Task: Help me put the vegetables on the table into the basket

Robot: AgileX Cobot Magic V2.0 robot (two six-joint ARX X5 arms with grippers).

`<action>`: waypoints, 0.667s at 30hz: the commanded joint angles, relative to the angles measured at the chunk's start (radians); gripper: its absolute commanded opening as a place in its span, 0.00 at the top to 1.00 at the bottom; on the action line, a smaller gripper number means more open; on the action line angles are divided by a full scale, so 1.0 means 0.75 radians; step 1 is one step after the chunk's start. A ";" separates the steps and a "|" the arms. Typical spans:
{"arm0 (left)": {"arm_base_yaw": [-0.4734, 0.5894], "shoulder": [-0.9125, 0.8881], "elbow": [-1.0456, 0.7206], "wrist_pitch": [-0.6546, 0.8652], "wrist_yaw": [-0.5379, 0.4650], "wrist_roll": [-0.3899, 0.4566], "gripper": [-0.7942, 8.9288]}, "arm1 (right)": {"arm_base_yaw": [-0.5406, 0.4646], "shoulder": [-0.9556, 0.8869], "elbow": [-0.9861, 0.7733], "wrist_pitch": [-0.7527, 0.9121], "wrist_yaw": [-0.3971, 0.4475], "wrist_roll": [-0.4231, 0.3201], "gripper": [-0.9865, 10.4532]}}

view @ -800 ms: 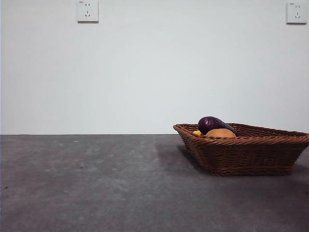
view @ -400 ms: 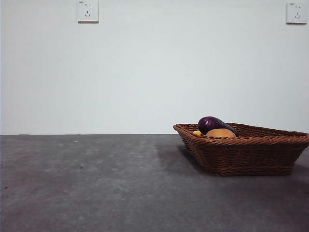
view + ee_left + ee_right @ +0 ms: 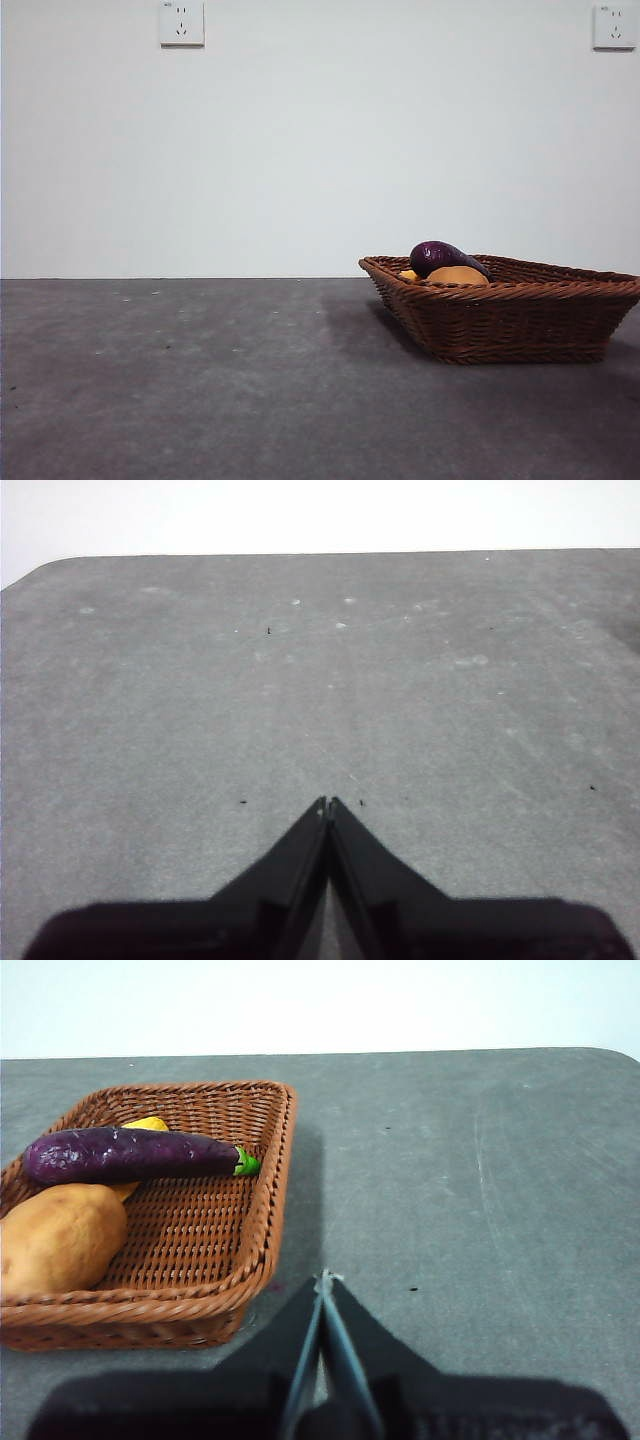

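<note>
Bare test-room or laboratory setting: plain white wall [image 3: 320, 150] carrying two wall sockets [image 3: 181, 22], behind a speckled dark grey surface [image 3: 200, 380]; no household furnishings visible.

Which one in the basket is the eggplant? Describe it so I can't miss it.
Find the brown wicker basket on the grey table. Inside lie three vegetables; the eggplant rests between the potato and the yellow piece. It alone is long, glossy dark purple, green-stemmed.

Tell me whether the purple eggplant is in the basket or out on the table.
In. The long dark purple eggplant lies inside the brown woven wicker basket, beside the tan potato.
</note>
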 commanded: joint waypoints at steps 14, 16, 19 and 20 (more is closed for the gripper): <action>-0.004 0.001 -0.014 0.006 0.000 -0.009 0.92 | 0.001 0.001 -0.011 0.004 0.012 0.014 0.91; -0.004 0.001 -0.014 0.006 0.000 -0.009 0.92 | 0.001 0.001 -0.011 0.004 0.012 0.014 0.91; -0.004 0.001 -0.014 0.006 0.000 -0.009 0.92 | 0.001 0.001 -0.011 0.005 0.012 0.014 0.91; -0.004 0.001 -0.014 0.006 0.000 -0.009 0.92 | 0.001 0.001 -0.011 0.004 0.012 0.014 0.91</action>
